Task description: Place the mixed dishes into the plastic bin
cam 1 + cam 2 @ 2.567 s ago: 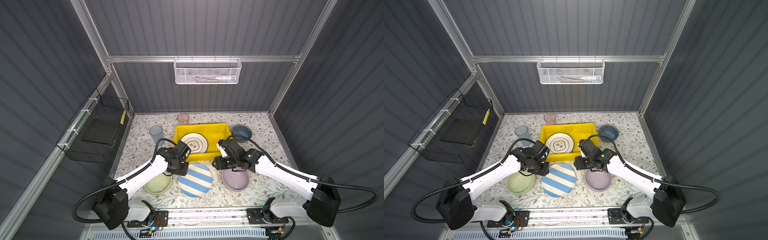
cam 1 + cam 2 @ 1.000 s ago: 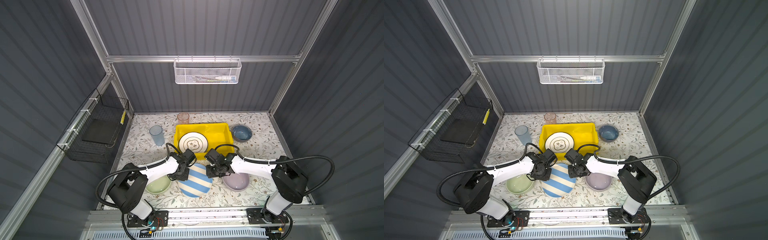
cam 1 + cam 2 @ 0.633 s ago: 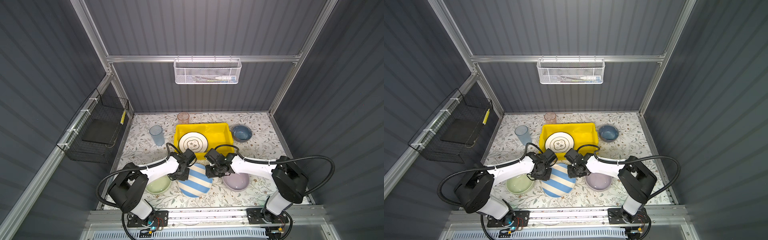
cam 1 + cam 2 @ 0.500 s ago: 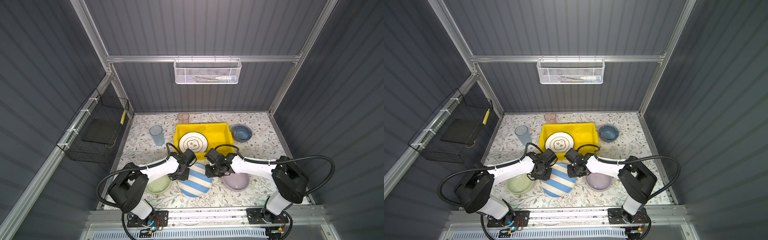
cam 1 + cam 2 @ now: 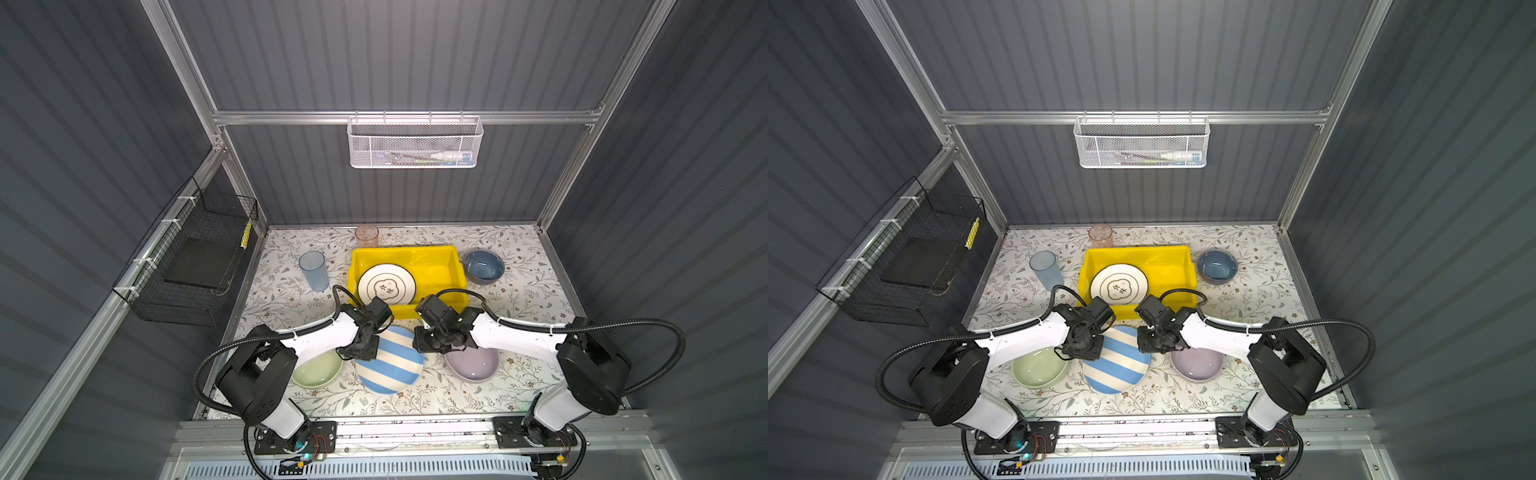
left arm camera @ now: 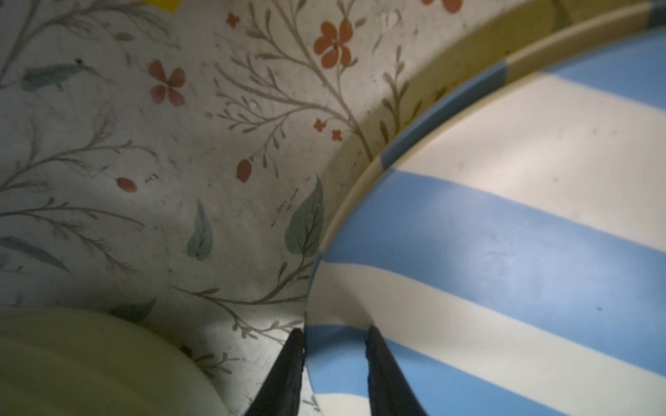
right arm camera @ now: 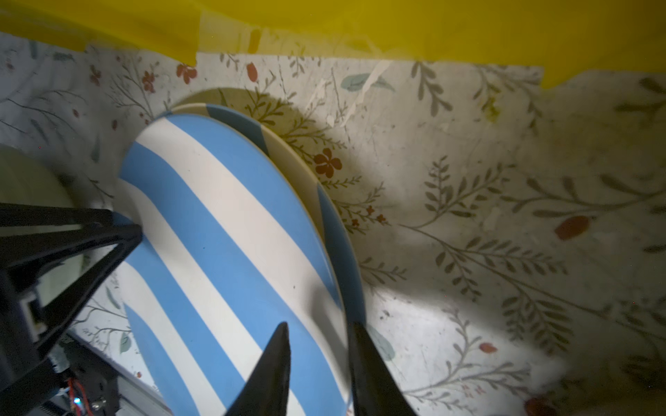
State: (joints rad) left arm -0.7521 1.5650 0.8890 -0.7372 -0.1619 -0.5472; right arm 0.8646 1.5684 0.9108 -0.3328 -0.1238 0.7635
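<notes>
The blue-white striped plate [image 5: 390, 365] [image 5: 1117, 365] lies on the floral table, just in front of the yellow plastic bin [image 5: 440, 258] [image 7: 360, 25]. My left gripper [image 5: 368, 353] [image 6: 335, 333] is shut on the plate's left rim, one finger over the face and one outside the edge. At the opposite rim my right gripper [image 5: 419, 347] [image 7: 319, 327] is still closing the same way on the plate [image 7: 223, 230]. A lettered plate [image 5: 386, 284] lies in the bin.
A pale green bowl [image 5: 318, 370] sits left of the striped plate and a lilac bowl [image 5: 473, 365] right of it. A blue bowl [image 5: 483, 266] stands right of the bin, a blue tumbler [image 5: 313, 270] and a pink tumbler [image 5: 367, 237] behind left. Baskets hang on the walls.
Both arms came down from above the striped plate to its two rims. In the last second the left arm stayed put and the right jaws narrowed onto the rim.
</notes>
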